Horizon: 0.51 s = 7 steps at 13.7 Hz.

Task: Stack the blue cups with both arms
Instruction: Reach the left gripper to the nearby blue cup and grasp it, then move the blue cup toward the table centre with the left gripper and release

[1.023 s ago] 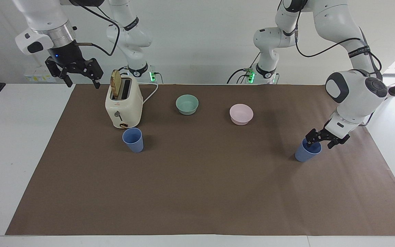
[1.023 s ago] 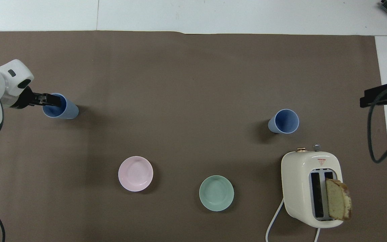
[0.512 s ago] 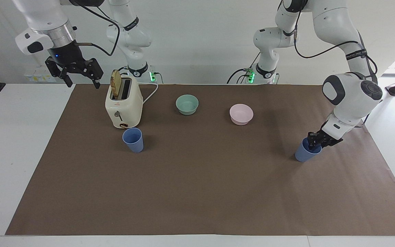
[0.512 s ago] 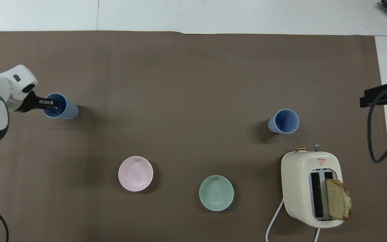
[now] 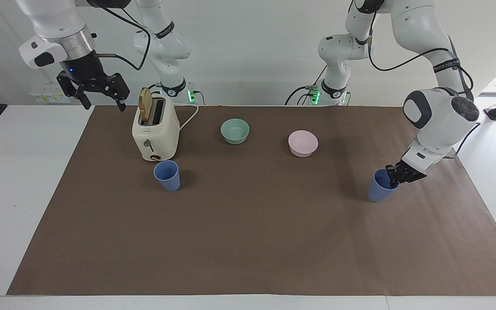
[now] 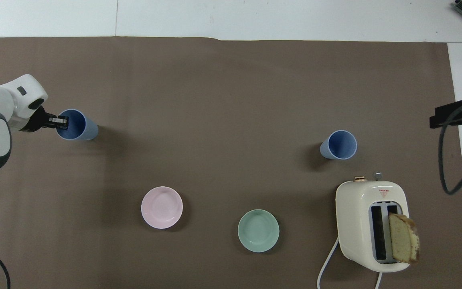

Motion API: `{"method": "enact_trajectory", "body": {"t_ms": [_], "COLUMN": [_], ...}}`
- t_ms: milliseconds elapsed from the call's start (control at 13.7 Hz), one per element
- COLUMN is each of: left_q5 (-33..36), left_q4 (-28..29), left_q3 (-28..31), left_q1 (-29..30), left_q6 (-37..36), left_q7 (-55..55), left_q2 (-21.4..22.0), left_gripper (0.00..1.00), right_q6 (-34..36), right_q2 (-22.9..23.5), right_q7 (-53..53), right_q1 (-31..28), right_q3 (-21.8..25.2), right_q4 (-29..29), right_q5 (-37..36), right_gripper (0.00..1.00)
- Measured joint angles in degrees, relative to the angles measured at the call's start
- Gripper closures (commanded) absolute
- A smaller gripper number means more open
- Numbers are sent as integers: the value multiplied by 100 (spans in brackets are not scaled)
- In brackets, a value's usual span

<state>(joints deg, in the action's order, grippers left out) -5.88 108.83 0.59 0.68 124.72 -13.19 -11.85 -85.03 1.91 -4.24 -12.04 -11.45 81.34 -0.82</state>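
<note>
Green bowl: the green bowl point(image 5: 235, 131) is set nearest the robots, mid-surface.
Pink bowl: the pink bowl point(image 5: 303, 143) is placed beside it, toward the left arm's end.
Toaster: the toaster point(image 5: 155, 133) is stood toward the right arm's end, a slice of bread point(image 5: 145, 105) raised in one slot.
Right tool: the right tool point(image 5: 100, 91) is held high over the surface edge beside the toaster, its fingers spread apart and nothing carried; this arm is judged to be waiting.
Free cup: one blue cup point(image 5: 167, 175) is stood upright, just farther from the robots than the toaster.
Left tool: the left tool point(image 5: 395, 175) is clamped on the rim of the other blue cup point(image 5: 380, 186), one finger inside the mouth.
Change: within the last second the fingers were closed on that rim, and the gripped cup has been tipped and shifted slightly.
Meaning: a grasp is judged secured; lifting and carrying to the free cup remain.
Surface: a brown mat point(image 5: 248, 241) is laid over the white surface point(image 5: 24, 172).
Room: a plain white wall point(image 5: 248, 51) is seen by the arm bases.
</note>
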Motion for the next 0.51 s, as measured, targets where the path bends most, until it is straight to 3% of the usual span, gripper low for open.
{"method": "enact_trajectory", "body": {"t_ms": [512], "left_q5": [-1], "left_q4": [28], "left_q3": [-63], "left_q1": [-1669], "left_q6": [-87], "left_q7": [2409], "left_q2": [192], "left_gripper": [100], "right_q6": [0], "right_q2": [0], "right_q7": [0], "right_q1": [0], "right_q3": [0], "right_q4": [0], "right_q5": [0], "right_gripper": [0]}}
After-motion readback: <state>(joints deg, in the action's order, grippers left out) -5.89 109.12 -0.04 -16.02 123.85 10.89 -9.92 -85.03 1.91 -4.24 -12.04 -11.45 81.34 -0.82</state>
